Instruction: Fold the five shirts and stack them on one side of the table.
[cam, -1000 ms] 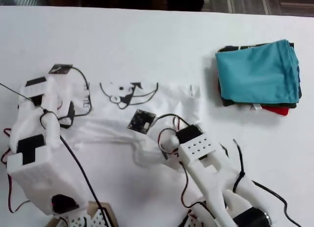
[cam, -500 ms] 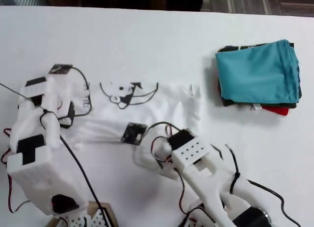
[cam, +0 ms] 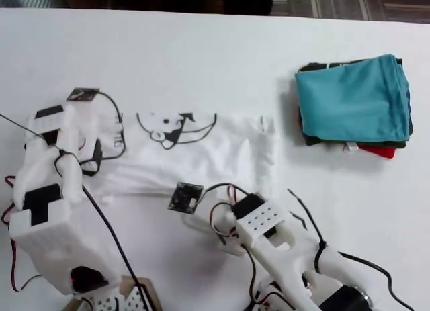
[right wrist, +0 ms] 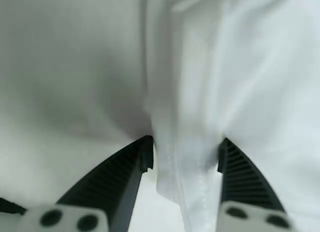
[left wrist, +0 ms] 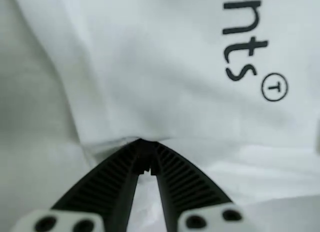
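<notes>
The white shirt (cam: 225,150), black drawing showing, lies folded and rumpled.

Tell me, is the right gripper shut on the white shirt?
No, the right gripper is open, its two fingers apart with a fold of the white shirt lying between them.

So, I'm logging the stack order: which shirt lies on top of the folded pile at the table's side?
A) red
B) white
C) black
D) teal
D: the teal shirt lies uppermost, with only a dark shirt and a red shirt peeking out beneath it.
</notes>
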